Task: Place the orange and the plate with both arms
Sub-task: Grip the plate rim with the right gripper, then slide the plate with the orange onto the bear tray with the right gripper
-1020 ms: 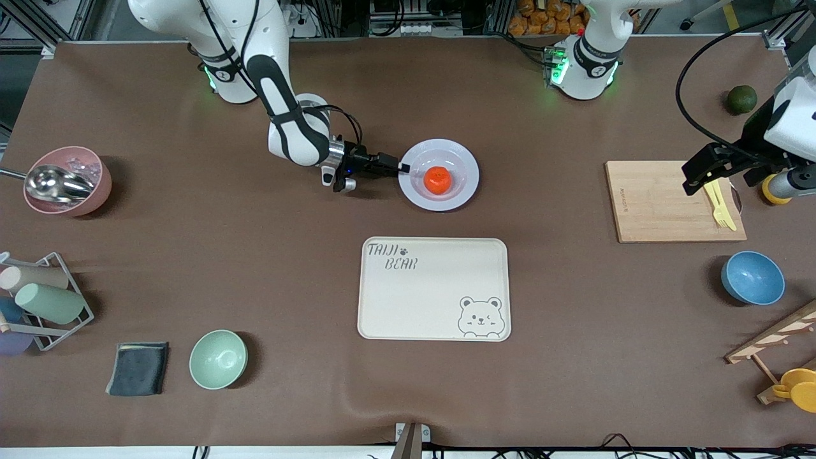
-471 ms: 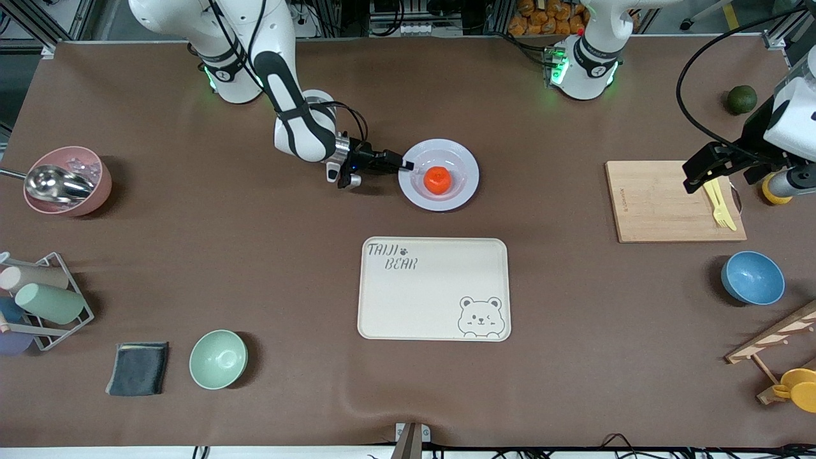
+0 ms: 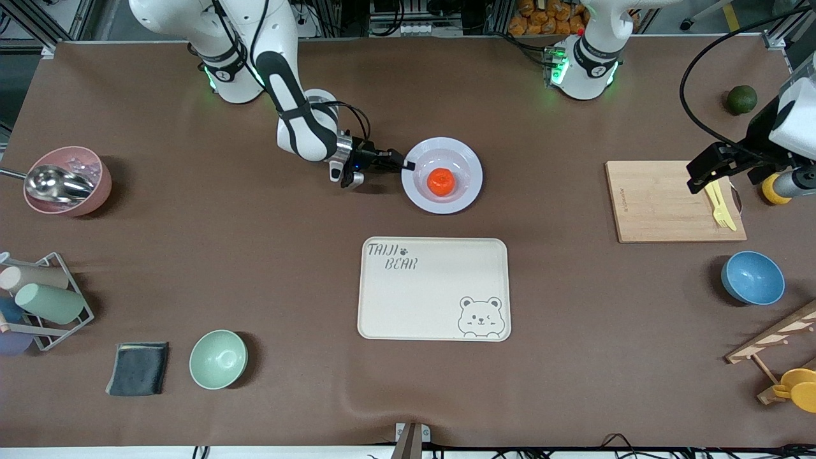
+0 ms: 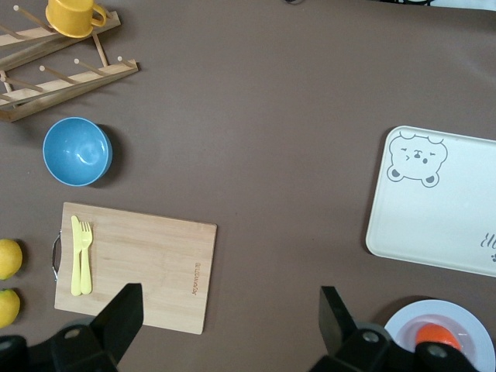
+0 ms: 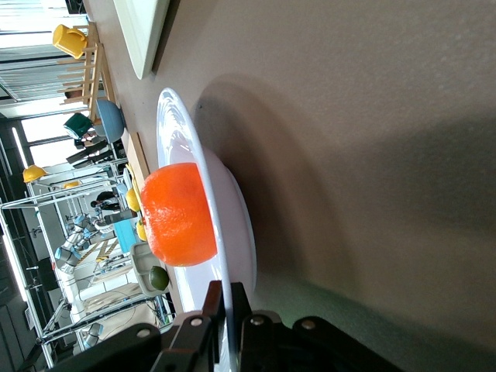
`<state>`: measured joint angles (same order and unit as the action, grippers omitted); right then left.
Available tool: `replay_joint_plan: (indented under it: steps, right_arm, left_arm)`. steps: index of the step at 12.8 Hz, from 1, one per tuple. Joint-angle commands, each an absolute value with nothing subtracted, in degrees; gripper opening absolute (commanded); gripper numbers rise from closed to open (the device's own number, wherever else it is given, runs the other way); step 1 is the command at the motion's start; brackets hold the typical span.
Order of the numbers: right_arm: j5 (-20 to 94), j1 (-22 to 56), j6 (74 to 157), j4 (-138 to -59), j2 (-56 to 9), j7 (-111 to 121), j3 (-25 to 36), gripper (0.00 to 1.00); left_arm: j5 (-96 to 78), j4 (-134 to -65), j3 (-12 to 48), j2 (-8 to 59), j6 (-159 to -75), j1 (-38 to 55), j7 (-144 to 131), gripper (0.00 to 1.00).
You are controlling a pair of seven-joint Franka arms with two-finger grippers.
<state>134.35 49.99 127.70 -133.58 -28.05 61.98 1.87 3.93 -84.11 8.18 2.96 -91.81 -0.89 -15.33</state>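
Observation:
The orange (image 3: 440,181) lies in the middle of the pale plate (image 3: 465,159), which is farther from the front camera than the bear-print tray. My right gripper (image 3: 404,166) is shut on the plate's rim at the edge toward the right arm's end. The right wrist view shows the rim (image 5: 203,178) pinched between the fingers (image 5: 218,302) with the orange (image 5: 180,225) close by. My left gripper (image 3: 701,179) is open and empty, high over the wooden cutting board (image 3: 663,203). In the left wrist view the plate (image 4: 465,319) and orange (image 4: 435,335) show at the frame's edge.
The cream bear-print tray (image 3: 433,288) lies nearer the front camera than the plate. A yellow fork (image 3: 722,208) lies on the board. A blue bowl (image 3: 752,277), dark green fruit (image 3: 741,99), wooden rack (image 3: 774,341), green bowl (image 3: 218,359), pink bowl (image 3: 67,180) and cup rack (image 3: 38,299) stand around.
The right gripper has shifted slightly toward the left arm's end with the plate, and the plate and orange have moved a little with it. The left arm has barely moved.

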Motion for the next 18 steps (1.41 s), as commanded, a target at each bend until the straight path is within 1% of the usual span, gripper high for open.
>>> replay_joint_plan:
  steps: [1, 7, 9, 13, 15, 16, 18]
  right_arm:
    - [136.14, 50.89, 129.46, -132.80, -28.30, 62.14, 2.29, 0.00]
    - [138.34, 50.54, 129.37, -132.71, -23.04, 58.64, 2.46, 0.00]
    - [138.34, 49.93, 129.37, -131.76, -22.15, 56.96, 2.64, 0.00]
    - [138.25, 45.98, 129.90, -127.10, -22.41, 53.10, 2.72, 0.00]
    - [138.16, 44.30, 134.88, -122.54, -23.37, 51.69, 2.72, 0.00]
    - [137.73, 43.86, 137.61, -119.65, -24.77, 50.72, 2.72, 0.00]
    - [137.37, 42.46, 139.04, -115.33, -28.46, 49.66, 2.72, 0.00]
  left_arm:
    - [3.17, -84.99, 7.91, 2.55, -92.29, -1.05, -13.71, 1.00]
    - [3.43, -84.90, 7.91, 3.34, -93.07, -1.76, -13.71, 1.00]
    - [3.34, -84.90, 7.91, 3.43, -93.16, -1.67, -13.71, 1.00]
    - [2.99, -85.52, 8.00, 3.34, -92.64, -1.67, -13.62, 1.00]
    - [2.99, -85.52, 8.00, 3.34, -92.64, -1.67, -13.62, 1.00]
    - [2.99, -85.52, 8.00, 3.34, -92.64, -1.76, -13.62, 1.00]
    - [2.90, -85.60, 8.00, 3.25, -92.90, -1.76, -13.71, 1.00]
